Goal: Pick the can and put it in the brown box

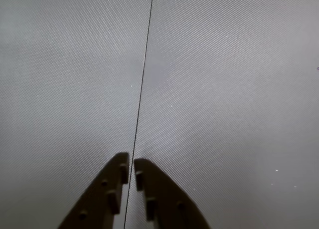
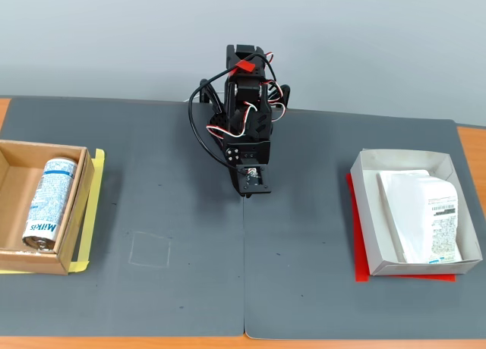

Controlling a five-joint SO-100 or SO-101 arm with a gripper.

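Wrist view: gripper (image 1: 132, 165) enters from the bottom edge, fingers almost pressed together w/ only a sliver between the tips, nothing held. Under it just grey mat (image 1: 224, 89) and the seam (image 1: 144, 64) between two mat sheets running top to bottom. No can or box here, so the cam points at bare mat.

Fixed view: arm (image 2: 247, 129) sits folded at upper centre, gripper (image 2: 250, 183) tucked low over the seam (image 2: 244, 273); looks like a rest pose, well apart from both boxes. Can (image 2: 48, 201) lies on its side inside the brown box (image 2: 82, 212) at left edge, lengthwise along the box, which sits on a yellow sheet (image 2: 93, 220). So the task looks done. At right, white box (image 2: 364, 212) on red underlay (image 2: 361, 273) holds a white packet (image 2: 425, 212), untouched. Only this view shows the can's place; only the wrist view shows the fingertips clearly.
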